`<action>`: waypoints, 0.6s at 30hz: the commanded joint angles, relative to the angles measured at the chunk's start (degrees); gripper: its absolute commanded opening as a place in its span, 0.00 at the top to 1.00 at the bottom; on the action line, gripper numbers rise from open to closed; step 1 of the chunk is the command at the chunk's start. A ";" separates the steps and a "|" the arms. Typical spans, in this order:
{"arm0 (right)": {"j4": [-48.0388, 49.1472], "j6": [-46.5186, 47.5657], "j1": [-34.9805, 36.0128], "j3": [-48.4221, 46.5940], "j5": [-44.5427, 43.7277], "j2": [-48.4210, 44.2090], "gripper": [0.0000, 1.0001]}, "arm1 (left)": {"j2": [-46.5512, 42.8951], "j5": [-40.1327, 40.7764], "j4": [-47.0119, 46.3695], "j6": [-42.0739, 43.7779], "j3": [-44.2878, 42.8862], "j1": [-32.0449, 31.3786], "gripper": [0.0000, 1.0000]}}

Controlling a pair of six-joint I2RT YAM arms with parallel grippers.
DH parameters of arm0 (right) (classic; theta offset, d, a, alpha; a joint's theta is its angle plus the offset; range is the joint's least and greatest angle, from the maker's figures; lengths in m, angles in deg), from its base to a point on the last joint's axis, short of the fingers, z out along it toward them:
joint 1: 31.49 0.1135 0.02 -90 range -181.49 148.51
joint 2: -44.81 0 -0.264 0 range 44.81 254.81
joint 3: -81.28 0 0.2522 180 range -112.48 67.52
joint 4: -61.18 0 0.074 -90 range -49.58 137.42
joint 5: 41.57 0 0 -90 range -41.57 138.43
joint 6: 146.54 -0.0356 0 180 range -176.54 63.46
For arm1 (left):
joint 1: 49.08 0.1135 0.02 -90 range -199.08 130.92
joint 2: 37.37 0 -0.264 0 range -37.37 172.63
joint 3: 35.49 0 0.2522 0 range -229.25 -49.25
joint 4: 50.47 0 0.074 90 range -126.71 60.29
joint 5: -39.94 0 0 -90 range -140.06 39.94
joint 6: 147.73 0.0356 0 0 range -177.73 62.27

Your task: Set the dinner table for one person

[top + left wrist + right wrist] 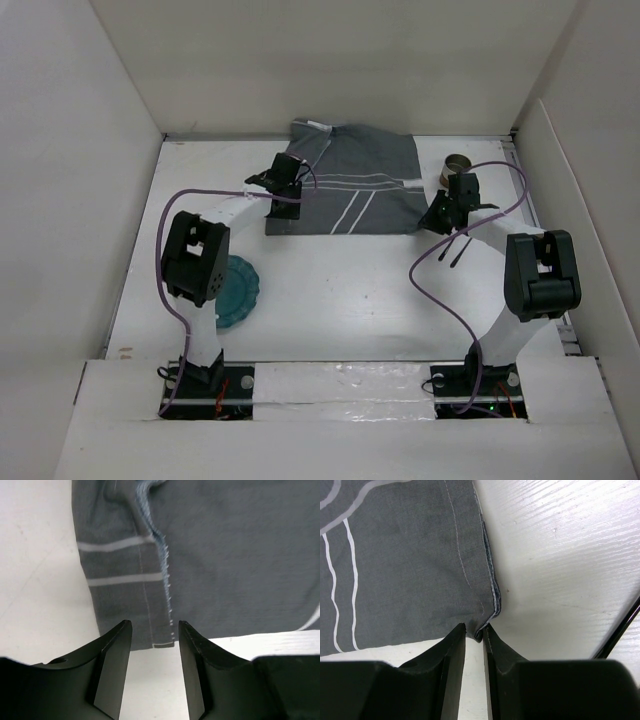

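The dark grey striped placemat [350,180] lies rumpled at the far middle of the white dinner table [340,300]. My left gripper [277,205] is open and hovers at the mat's near left corner; in the left wrist view that corner [162,642] lies just ahead of the gap between my fingers, and the left gripper [155,625] holds nothing. My right gripper [437,222] is at the mat's near right corner. In the right wrist view the right gripper [474,627] is nearly closed, with the puckered corner of the placemat [405,565] pinched between the tips.
A teal plate [235,290] lies by the left arm's elbow. A brown cup [458,165] stands at the far right, behind the right gripper. Thin black utensils [455,248] lie under the right arm, one showing in the right wrist view [620,630]. White walls enclose the table.
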 commanded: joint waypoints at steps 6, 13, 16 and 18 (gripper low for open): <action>0.75 0.74 -0.14 -1.94 0.55 -0.13 0.73 | 1.18 2.29 3.14 1.40 2.28 -0.14 0.59; 0.75 0.74 0.39 -1.77 0.55 0.22 0.71 | 1.37 0.01 2.44 1.40 4.03 -0.66 0.61; 0.75 0.65 0.39 -1.77 0.46 0.40 0.71 | 1.18 -0.17 2.00 1.49 4.83 -0.67 0.61; 0.93 0.57 0.39 -1.77 0.64 0.57 0.71 | 1.62 0.10 1.91 1.58 4.74 -0.67 0.62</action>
